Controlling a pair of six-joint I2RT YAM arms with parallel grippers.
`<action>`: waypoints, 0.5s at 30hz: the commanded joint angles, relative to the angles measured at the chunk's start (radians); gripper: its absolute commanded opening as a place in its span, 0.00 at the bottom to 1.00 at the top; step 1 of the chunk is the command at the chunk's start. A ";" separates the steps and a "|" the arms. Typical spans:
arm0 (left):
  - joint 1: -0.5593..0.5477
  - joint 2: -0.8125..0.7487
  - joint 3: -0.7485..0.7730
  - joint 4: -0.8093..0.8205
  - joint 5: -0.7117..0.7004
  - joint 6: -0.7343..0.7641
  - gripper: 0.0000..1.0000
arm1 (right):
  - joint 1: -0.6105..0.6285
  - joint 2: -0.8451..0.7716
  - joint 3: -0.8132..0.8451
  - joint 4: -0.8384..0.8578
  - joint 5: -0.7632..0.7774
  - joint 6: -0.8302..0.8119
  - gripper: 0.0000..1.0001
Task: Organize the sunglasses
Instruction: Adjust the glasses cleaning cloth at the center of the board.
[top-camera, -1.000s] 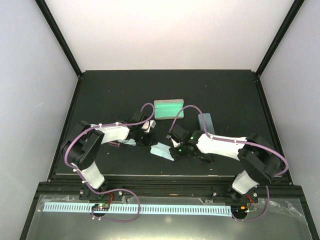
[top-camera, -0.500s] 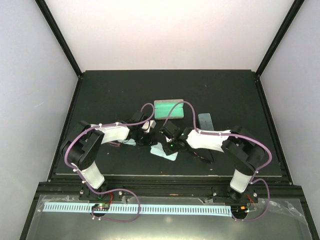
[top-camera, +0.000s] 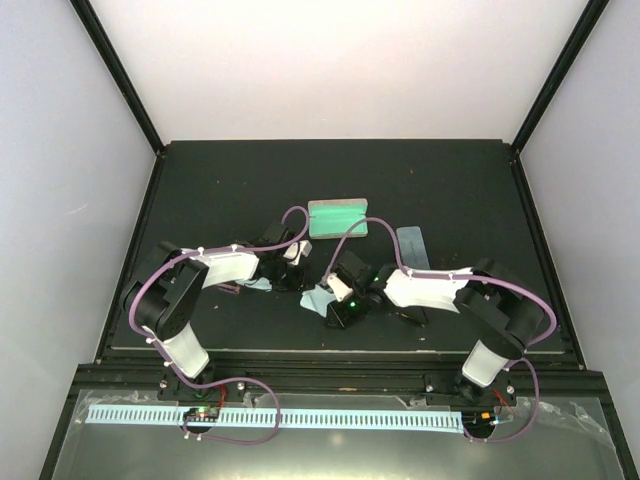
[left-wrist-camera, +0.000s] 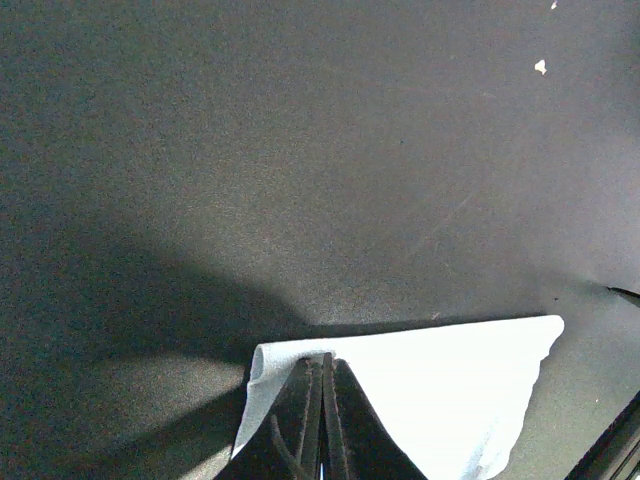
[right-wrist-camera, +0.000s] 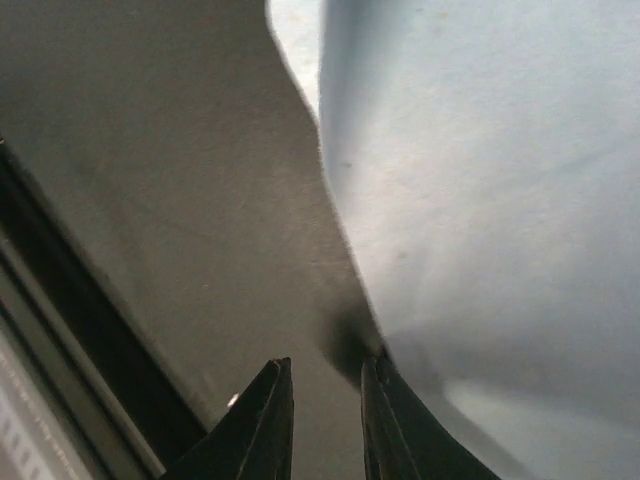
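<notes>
Two arms crowd the middle of the table (top-camera: 220, 190), and neither has a frame in hand. Left gripper (left-wrist-camera: 322, 372) is pressed completely closed, tips sitting on the top edge of the left cloth (left-wrist-camera: 430, 390); whether a fold is actually pinched there, I can't tell. Right gripper (right-wrist-camera: 326, 366) shows a narrow gap with only bare table in it, one finger right against the edge of the right cloth (right-wrist-camera: 480, 200). The pink-framed sunglasses (top-camera: 228, 289) look like that reddish sliver just beside the left forearm, though it is very small from above. The black pair I can't pick out against the dark surface. Behind the arms lie the green-grey case (top-camera: 338, 217) and the blue-grey case (top-camera: 413, 244), both apart from the grippers. Danger now: a sweep of that left forearm could shove the thin pink frame. Closing the right jaws where they stand may catch only a corner and drag the cloth, and the wrists are near enough to clash.
</notes>
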 joint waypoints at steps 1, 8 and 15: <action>-0.005 0.008 0.001 -0.006 0.000 -0.001 0.02 | 0.004 -0.052 0.003 0.031 -0.089 -0.024 0.22; -0.004 -0.038 -0.004 -0.016 0.016 0.009 0.05 | 0.002 -0.058 0.037 0.029 0.179 0.081 0.24; -0.005 -0.089 -0.020 -0.005 0.077 0.015 0.08 | 0.004 -0.014 0.058 -0.021 0.292 0.128 0.21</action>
